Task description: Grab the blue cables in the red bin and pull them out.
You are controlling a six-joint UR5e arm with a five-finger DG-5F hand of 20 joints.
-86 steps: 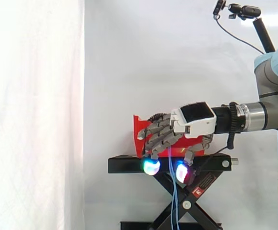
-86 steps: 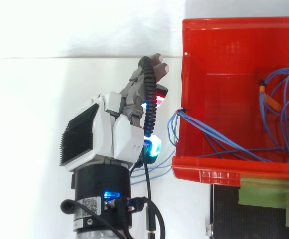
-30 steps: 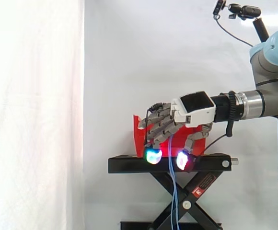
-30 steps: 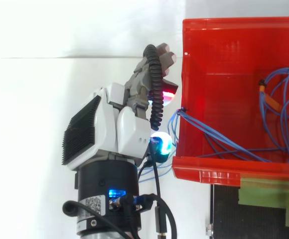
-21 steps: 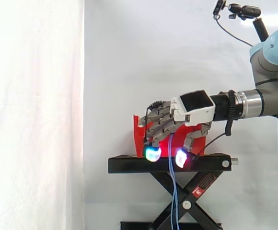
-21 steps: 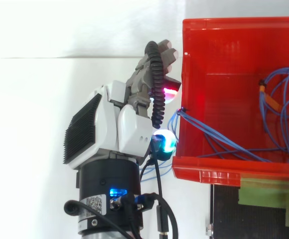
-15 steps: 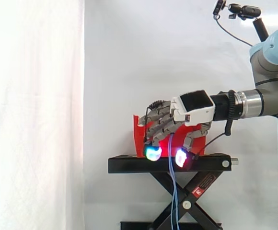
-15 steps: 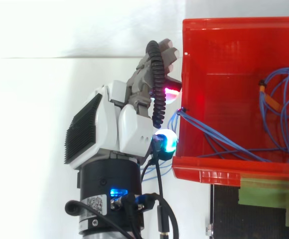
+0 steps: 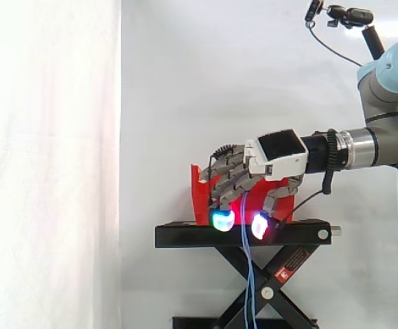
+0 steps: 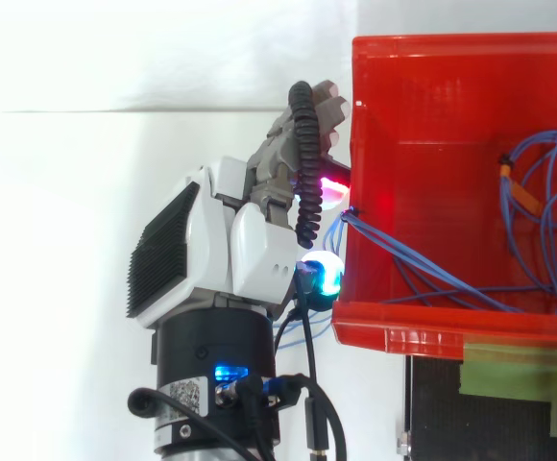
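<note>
- The blue cables (image 10: pixel 345 219) lie coiled in the part of the red bin (image 10: pixel 432 106) farthest from the fingers. An orange tie (image 10: pixel 517 192) sits on one loop.
- From the coil, several strands run across the bin floor toward the fingers and cross the wall nearest them. They go over the edge between a magenta-glowing pad and a cyan one.
- Outside the bin the strands drop straight down past the fingertips (image 9: pixel 222 219). In the side view they hang in the gap between the greenish pad and the white thumb pad, then on past the stand's legs.
- The hand (image 10: pixel 250 250) is just outside that bin wall, palm housing up and fingers bent downward and toward the bin.
- The fingers are loosely bent rather than clenched, and the thumb stands well apart from them. The cables pass through the gap without being pinched, and the hand has hold of nothing.
- The arm (image 9: pixel 384 147) reaches in level, with the wrist about as high as the bin's rim.
- The bin's near wall stands between the fingers and the coil inside.
- Below the fingertips is the black stand (image 9: pixel 185 235) on scissor legs. Beyond the fingers hangs the white curtain (image 9: pixel 48 171).
</note>
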